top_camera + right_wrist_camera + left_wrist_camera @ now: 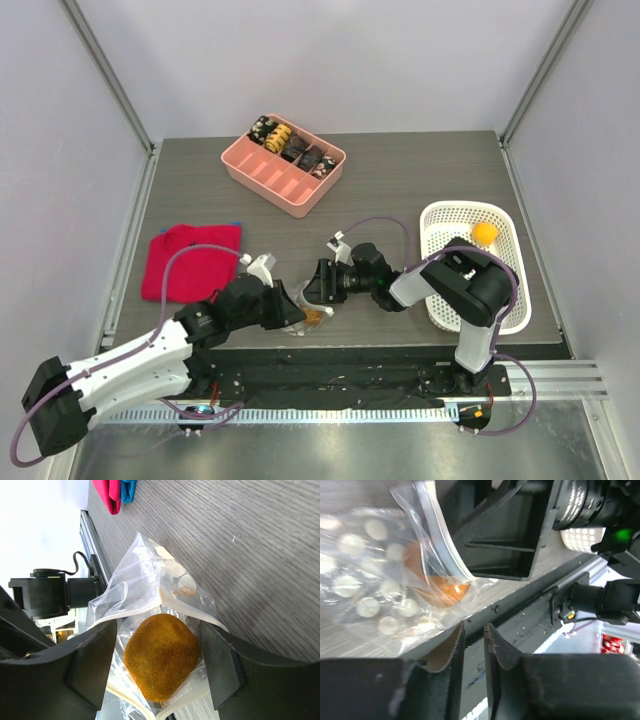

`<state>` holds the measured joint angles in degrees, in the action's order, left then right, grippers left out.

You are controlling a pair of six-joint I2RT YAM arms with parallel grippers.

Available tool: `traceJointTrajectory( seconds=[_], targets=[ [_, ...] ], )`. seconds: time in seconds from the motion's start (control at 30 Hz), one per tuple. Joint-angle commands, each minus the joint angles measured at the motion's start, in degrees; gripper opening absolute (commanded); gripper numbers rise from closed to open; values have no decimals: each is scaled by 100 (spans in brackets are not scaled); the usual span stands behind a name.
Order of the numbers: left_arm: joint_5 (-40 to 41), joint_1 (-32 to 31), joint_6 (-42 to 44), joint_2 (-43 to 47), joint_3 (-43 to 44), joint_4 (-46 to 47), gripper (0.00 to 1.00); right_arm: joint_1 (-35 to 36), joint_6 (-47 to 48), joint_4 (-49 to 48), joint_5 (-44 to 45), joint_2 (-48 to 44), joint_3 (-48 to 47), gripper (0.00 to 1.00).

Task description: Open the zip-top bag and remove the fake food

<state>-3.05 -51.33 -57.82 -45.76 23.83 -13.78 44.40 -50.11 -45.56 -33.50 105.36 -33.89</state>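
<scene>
The zip-top bag (313, 318) lies near the table's front edge between my two grippers; it is clear, with a white zip strip (172, 596) spread apart. Inside it sits a rounded golden-brown piece of fake food (161, 656). My right gripper (157, 652) is open at the bag's mouth, one finger on each side of that piece with a gap to both. My left gripper (474, 630) is open by a narrow slit with nothing in it. The bag (380, 565) lies just beyond its left finger. An orange piece of fake food (485, 232) rests in the white basket (505, 290).
A pink divided tray (262, 172) with dark and striped pieces stands at the back. A red folded cloth (190, 262) lies at the left. The table's front rail (530, 605) runs close under the bag. The right gripper (320, 282) and left gripper (293, 310) nearly meet.
</scene>
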Motion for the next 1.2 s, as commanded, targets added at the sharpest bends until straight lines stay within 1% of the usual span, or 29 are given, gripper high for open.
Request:
traceJointTrajectory(
  seconds=[0.0, 0.13, 0.23, 0.33, 0.47, 0.5, 0.53, 0.6, 0.63, 0.73, 0.83, 0.9, 1.03, 1.17],
  targets=[
    [-495, -17, -256, -336, -195, 797, 19, 42, 238, 874, 493, 99, 146, 75],
    [-705, -17, -265, -837, -160, 921, 15, 34, 247, 969, 511, 2, 146, 76],
    [-680, -17, -256, -1023, -195, 965, 15, 42, 317, 1145, 511, -68, 93, 77],
    [-451, -17, -335, -1137, -283, 991, 15, 42, 370, 1225, 511, -138, 75, 78],
    [128, -17, -440, -1207, -397, 1211, 15, 42, 335, 1190, 458, -182, 233, 79],
    [442, -17, -493, -1242, -371, 1228, 15, 51, 326, 1181, 449, -183, 277, 79],
    [541, -17, -502, -1304, -362, 1281, 15, 51, 317, 1129, 440, -165, 312, 79],
    [865, -17, -598, -1541, -345, 1351, 15, 42, 282, 1085, 388, -139, 392, 76],
    [920, -17, -616, -1628, -344, 1561, 15, 51, 230, 997, 370, -104, 418, 71],
    [1130, -17, -616, -2076, -239, 1677, 12, 60, 142, 865, 335, -103, 515, 65],
    [1149, -17, -581, -2402, -116, 1835, 10, 60, 168, 856, 422, -139, 550, 61],
    [1122, -17, -581, -2516, -98, 1905, 8, 51, 220, 856, 467, -130, 515, 61],
    [1087, -17, -555, -2272, -212, 1774, 8, 60, 317, 961, 729, -121, 366, 59],
    [1157, -17, -379, -1710, -169, 993, 8, 60, 536, 1259, 968, -147, 164, 59]
  ],
)
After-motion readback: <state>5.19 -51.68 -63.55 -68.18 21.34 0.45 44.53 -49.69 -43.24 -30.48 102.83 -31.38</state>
